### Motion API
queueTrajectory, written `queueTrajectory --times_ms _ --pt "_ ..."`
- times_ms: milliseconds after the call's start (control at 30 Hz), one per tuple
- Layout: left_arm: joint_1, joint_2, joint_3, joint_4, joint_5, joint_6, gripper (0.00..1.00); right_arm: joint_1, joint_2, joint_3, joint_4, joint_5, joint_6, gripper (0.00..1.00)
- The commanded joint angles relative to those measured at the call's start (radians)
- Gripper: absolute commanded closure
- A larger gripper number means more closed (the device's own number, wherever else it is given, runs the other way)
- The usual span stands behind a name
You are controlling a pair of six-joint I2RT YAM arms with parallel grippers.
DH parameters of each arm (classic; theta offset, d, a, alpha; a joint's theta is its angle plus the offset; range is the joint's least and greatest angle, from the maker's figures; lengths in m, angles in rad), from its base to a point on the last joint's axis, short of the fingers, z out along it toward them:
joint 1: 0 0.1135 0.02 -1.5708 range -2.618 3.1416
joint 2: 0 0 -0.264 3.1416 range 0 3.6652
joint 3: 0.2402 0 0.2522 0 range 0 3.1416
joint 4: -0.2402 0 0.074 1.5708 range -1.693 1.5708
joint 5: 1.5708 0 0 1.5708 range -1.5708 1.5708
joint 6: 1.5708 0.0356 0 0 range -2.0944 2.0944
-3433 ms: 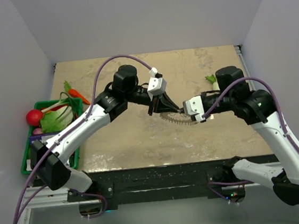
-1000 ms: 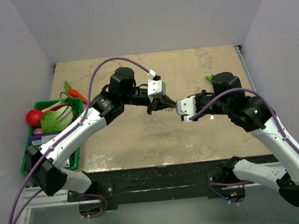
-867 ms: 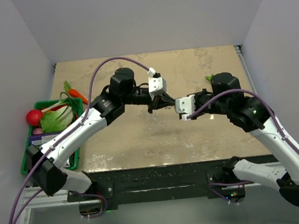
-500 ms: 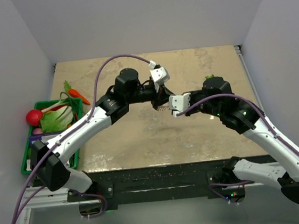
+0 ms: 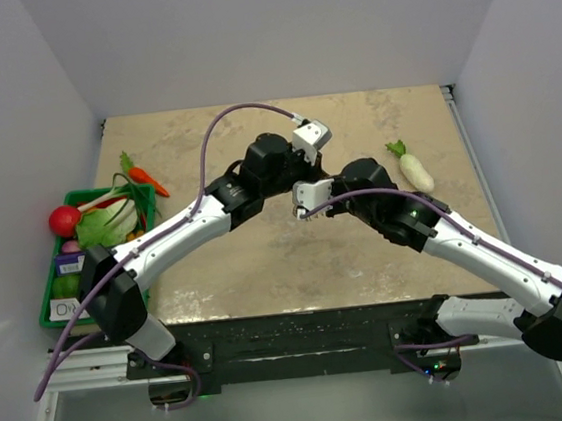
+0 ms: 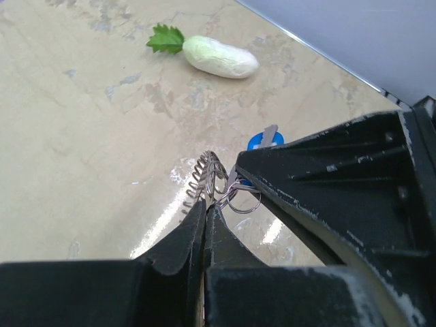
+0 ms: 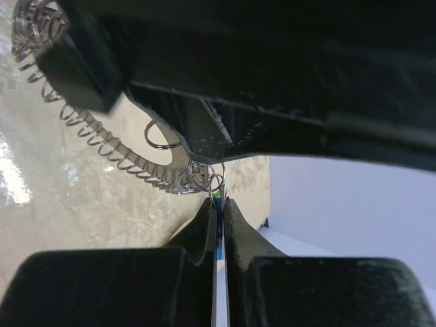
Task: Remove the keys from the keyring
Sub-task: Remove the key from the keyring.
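Over the mottled beige tabletop (image 5: 266,262), with a green plastic tray (image 5: 46,318) of vegetables at its left edge and a white radish with green leaves (image 5: 413,168) lying to the right, the left gripper (image 6: 204,204) is clenched on one end of the grey coiled metal keyring (image 6: 197,180). Tip to tip with it, the right gripper (image 7: 219,203) pinches the small blue-headed silver key (image 6: 258,141) beside that end.

A white radish (image 5: 415,168) lies on the beige table (image 5: 266,262) at the right. Well apart at the left, a green basket (image 5: 45,294) holds leafy greens (image 5: 102,227), with a carrot (image 5: 147,180) beside it.
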Motion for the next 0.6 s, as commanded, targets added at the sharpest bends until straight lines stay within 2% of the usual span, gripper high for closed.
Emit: queueTrajectory --times_ms 0,167,433,567 --pt "-0.019 0.024 0.066 -0.072 -0.212 -0.028 1.0 0.035 -0.011 -0.025 0.163 0.155 -0.065 1.0" --pt "-0.02 0.018 0.073 -0.092 -0.318 -0.055 1.0 0.038 -0.026 -0.036 0.174 0.152 -0.068 1.0" --pt "-0.019 0.021 0.099 -0.119 -0.35 -0.071 1.0 0.055 -0.008 -0.062 0.209 0.236 -0.132 1.0" --pt "-0.017 0.017 0.086 -0.114 -0.33 -0.078 1.0 0.058 -0.008 -0.068 0.2 0.231 -0.139 1.0"
